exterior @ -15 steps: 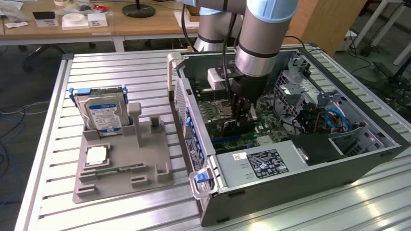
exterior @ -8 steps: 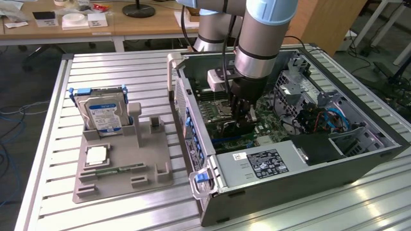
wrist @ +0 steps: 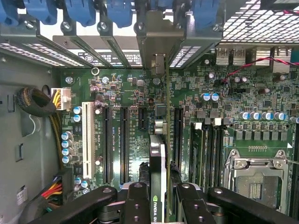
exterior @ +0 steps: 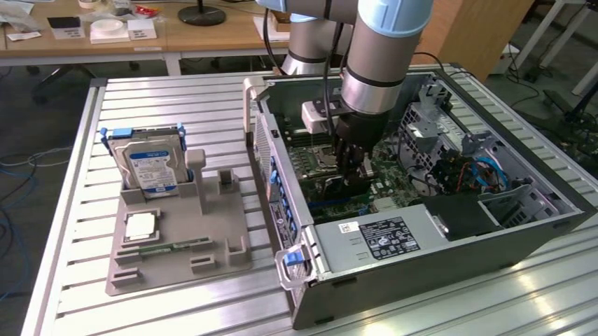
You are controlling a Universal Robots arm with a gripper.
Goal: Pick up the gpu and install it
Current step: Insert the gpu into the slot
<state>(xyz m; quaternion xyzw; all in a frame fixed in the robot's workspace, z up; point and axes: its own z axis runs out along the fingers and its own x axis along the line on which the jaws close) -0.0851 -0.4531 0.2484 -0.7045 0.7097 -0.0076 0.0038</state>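
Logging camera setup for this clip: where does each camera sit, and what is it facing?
Exterior view: off the arm, raised, looking down at the open computer case on the slatted table; the arm reaches into the case.
Wrist view: on the wrist, looking along the gripper at the motherboard; the gripper's fingers clamp the gpu edge-on.
Shared: gripper, motherboard, case interior.

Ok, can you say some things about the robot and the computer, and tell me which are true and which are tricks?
1. The gripper holds the gpu over the motherboard. True.
2. The computer case is closed up. False: its side is open and the inside shows.
3. The hard drive stands in the grey holder outside the case. True.
4. The hard drive is in the gripper. False: the gripper holds the gpu.
5. The gpu lies flat on the table. False: it is edge-on inside the case.
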